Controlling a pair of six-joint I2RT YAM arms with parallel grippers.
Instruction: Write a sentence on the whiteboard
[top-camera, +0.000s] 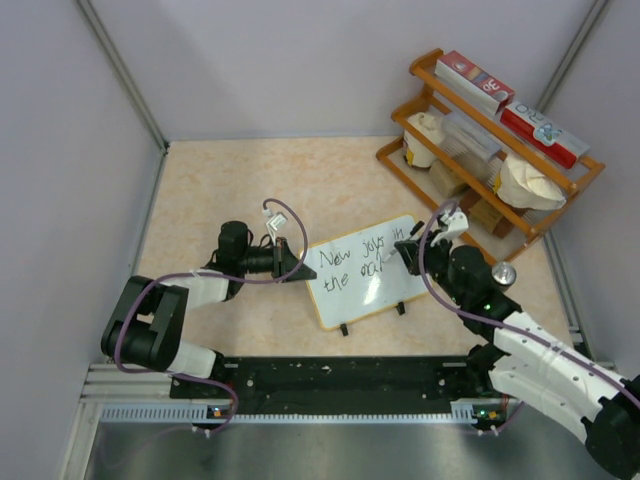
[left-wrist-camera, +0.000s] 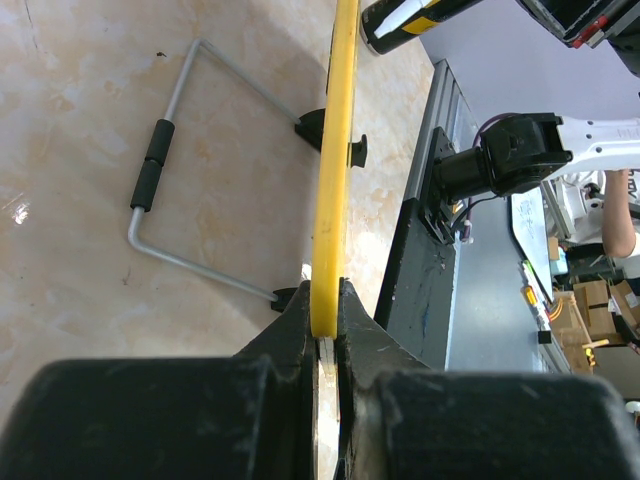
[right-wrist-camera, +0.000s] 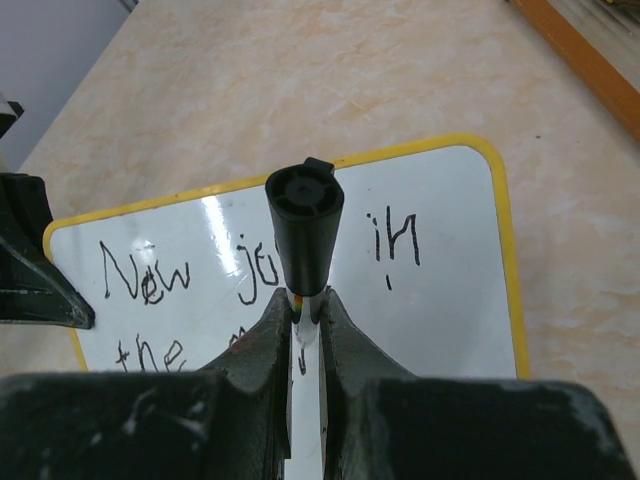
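Note:
The whiteboard (top-camera: 365, 275) stands tilted on the table, its white face bearing black handwriting "New joys in the" and a partly hidden word. My left gripper (top-camera: 296, 262) is shut on its left edge. In the left wrist view the yellow frame edge (left-wrist-camera: 335, 150) runs edge-on up from between my left gripper's (left-wrist-camera: 328, 320) jaws. My right gripper (top-camera: 412, 250) is shut on a black marker (right-wrist-camera: 303, 225) over the board's right part. In the right wrist view the right gripper (right-wrist-camera: 307, 312) holds the marker over the second line of writing on the board (right-wrist-camera: 450, 290). The marker tip is hidden.
An orange wooden rack (top-camera: 492, 150) with boxes and paper cups stands at the back right, close to the right arm. The board's wire stand (left-wrist-camera: 160, 200) rests on the table behind it. A black rail (top-camera: 340, 385) runs along the near edge. Grey walls enclose the table.

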